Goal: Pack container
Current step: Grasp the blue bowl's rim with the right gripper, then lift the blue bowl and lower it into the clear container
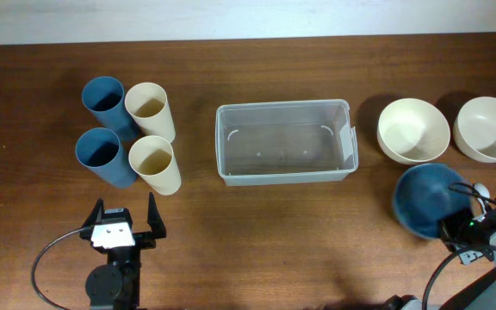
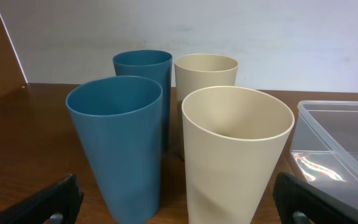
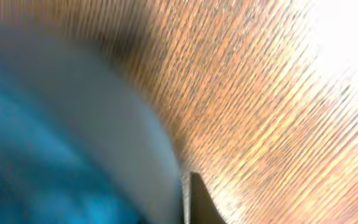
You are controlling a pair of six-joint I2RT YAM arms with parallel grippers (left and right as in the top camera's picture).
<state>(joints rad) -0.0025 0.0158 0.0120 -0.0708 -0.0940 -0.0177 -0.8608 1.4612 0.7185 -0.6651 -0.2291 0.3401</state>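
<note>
Blurred close-up, blue bowl (image 1: 425, 200) (overhead) blurred too.

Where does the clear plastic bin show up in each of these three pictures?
Overhead: the container sits mid-table.
Left wrist: the container shows only a corner, at the right edge.
Right wrist: not in it.
Shared landmark: the near cream cup, left of the container in those two views.
</note>
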